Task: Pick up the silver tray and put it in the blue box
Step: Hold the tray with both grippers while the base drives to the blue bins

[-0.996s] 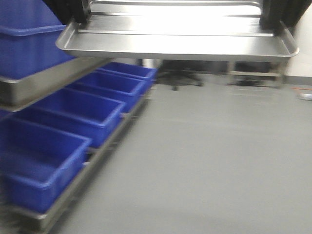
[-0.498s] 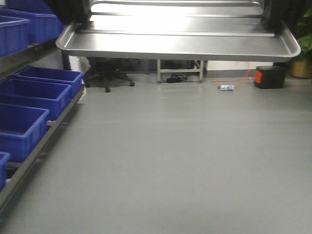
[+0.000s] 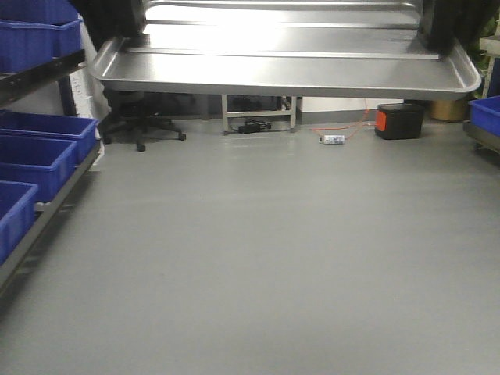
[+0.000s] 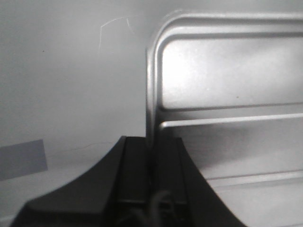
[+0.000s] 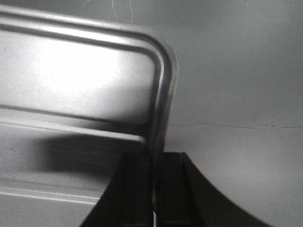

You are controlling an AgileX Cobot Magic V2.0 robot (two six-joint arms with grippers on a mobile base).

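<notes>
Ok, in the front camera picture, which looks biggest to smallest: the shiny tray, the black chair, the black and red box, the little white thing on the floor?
1. silver tray, but it is nearest the camera
2. black chair
3. black and red box
4. little white thing

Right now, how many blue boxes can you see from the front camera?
6 blue boxes: three in a row on the low left rack, two on the upper left shelf, one at the right edge. More may be hidden outside the frame.
</notes>
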